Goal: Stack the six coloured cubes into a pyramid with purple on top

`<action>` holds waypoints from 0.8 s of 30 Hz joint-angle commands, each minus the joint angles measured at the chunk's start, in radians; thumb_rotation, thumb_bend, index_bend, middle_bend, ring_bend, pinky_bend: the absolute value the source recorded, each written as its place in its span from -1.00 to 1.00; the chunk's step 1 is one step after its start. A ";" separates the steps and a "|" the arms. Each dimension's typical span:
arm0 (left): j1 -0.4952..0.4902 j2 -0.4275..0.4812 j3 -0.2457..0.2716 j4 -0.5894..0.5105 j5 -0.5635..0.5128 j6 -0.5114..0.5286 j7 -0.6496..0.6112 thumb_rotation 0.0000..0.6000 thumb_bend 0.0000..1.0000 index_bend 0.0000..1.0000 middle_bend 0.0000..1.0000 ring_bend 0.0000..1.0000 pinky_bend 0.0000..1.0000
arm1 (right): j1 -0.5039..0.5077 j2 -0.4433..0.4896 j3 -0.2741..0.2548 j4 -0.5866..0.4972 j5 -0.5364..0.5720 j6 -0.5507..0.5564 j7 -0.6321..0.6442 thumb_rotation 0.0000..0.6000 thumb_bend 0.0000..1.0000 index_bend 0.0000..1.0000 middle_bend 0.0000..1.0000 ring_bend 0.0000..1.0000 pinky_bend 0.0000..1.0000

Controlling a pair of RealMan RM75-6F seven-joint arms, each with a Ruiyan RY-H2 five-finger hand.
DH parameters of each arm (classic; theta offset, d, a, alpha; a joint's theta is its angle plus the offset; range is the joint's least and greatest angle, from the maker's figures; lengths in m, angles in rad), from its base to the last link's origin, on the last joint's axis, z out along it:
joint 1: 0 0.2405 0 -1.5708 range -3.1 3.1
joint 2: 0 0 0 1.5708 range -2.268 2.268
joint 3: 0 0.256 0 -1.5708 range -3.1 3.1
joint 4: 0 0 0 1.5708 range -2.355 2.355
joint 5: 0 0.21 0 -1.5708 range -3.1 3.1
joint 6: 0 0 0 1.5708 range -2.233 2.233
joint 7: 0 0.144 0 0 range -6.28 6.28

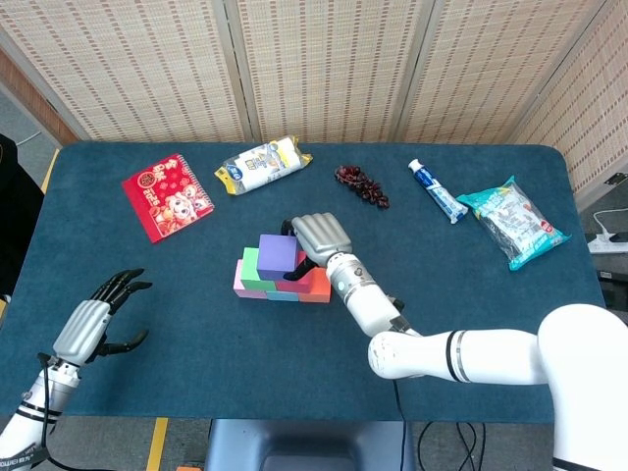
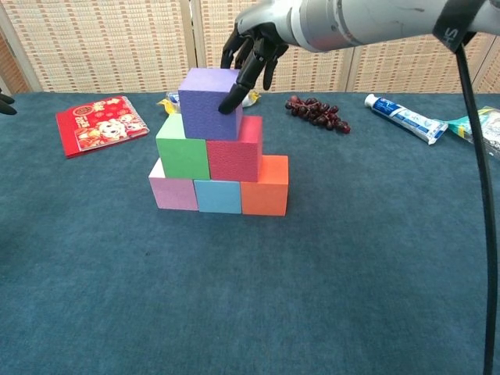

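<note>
The purple cube (image 2: pixel 207 101) sits on top of the green cube (image 2: pixel 182 147) and red cube (image 2: pixel 234 152). Below them the pink cube (image 2: pixel 174 191), blue cube (image 2: pixel 218 195) and orange cube (image 2: pixel 266 187) form the bottom row. My right hand (image 2: pixel 251 47) reaches in from the right and holds the purple cube (image 1: pixel 278 252), with the thumb on its right front edge and the fingers behind it. In the head view the right hand (image 1: pixel 319 235) covers part of the red cube. My left hand (image 1: pixel 98 316) hovers open near the table's front left, far from the stack.
A red packet (image 1: pixel 167 194) lies at the back left and a snack bag (image 1: pixel 262 164) behind the stack. Grapes (image 1: pixel 362 185), a toothpaste tube (image 1: pixel 437 191) and a teal bag (image 1: pixel 513 221) lie to the back right.
</note>
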State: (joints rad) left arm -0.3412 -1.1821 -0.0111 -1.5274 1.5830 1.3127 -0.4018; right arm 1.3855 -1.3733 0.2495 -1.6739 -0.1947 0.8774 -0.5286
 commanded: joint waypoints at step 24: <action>-0.050 -0.024 -0.006 0.059 -0.036 -0.108 -0.032 1.00 -0.37 -0.62 -0.87 -1.00 -0.75 | -0.206 0.231 -0.007 -0.242 -0.251 0.090 0.147 1.00 -0.55 -1.00 -0.83 -1.00 -0.69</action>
State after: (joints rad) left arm -0.3795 -1.2012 -0.0158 -1.4807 1.5557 1.2243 -0.4252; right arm 1.2598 -1.2132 0.2516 -1.8482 -0.3606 0.9239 -0.4409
